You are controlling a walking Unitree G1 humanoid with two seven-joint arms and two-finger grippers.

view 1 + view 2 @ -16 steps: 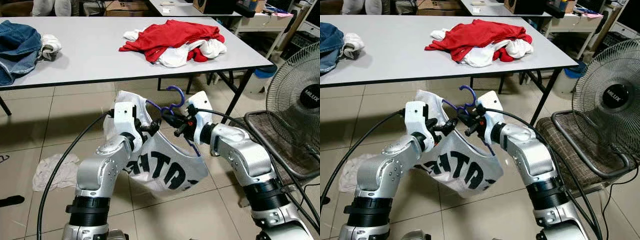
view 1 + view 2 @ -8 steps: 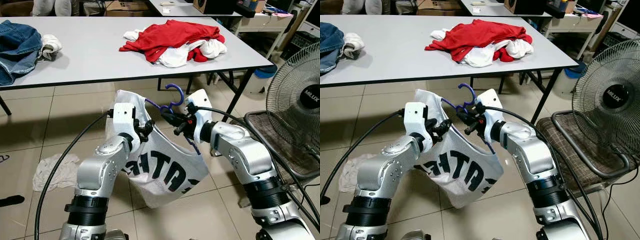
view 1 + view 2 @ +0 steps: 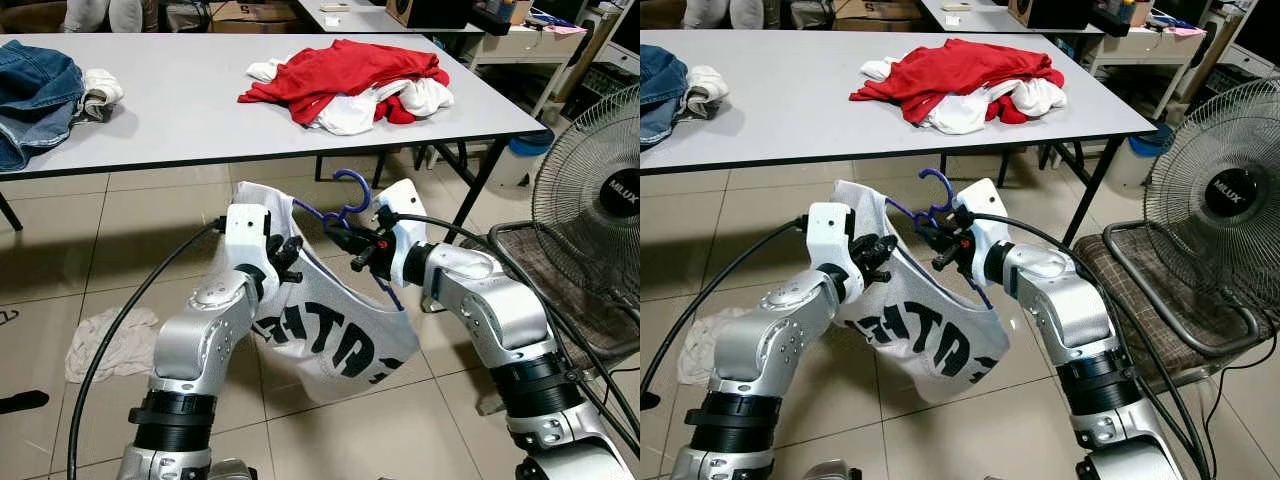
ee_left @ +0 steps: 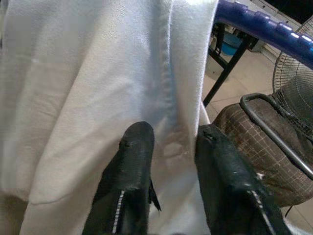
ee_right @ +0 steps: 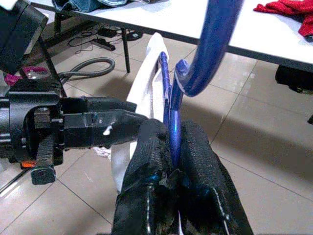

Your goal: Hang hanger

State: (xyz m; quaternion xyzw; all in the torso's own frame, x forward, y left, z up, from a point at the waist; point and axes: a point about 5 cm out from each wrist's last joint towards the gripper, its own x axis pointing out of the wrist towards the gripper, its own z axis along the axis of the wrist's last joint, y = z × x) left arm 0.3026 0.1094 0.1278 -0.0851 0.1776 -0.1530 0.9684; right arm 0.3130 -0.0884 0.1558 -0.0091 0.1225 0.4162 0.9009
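A white shirt (image 3: 330, 330) with bold black lettering hangs in mid-air on a blue plastic hanger (image 3: 345, 200), held between the robot's two arms just in front of a long grey table (image 3: 190, 120), above the tiled floor (image 3: 60, 260).

To the left of the shirt, a crumpled pale cloth (image 3: 110, 340) lies on the tiles. The left gripper (image 3: 288, 255) meets the shirt's upper left edge; in the left wrist view its fingers (image 4: 128, 171) sit a narrow gap apart with the white fabric (image 4: 98, 98) between and beyond them, and the hanger's ribbed blue arm (image 4: 264, 29) crosses just above (whether the cloth is actually pinched cannot be told).

At the shirt's neckline the hanger's curled hook stands upright, pointing toward the table edge. The right gripper (image 3: 345, 240) is clamped on the hanger's thin blue neck just below the hook; the right wrist view shows the black fingers (image 5: 149, 161) pressed on either side of it.

On the table behind the shirt lies a heap of red and white clothes (image 3: 345, 85); folded jeans (image 3: 35, 95) sit at its far left end. Right of the shirt stand a chair (image 3: 560, 290) and a fan (image 3: 590, 190).
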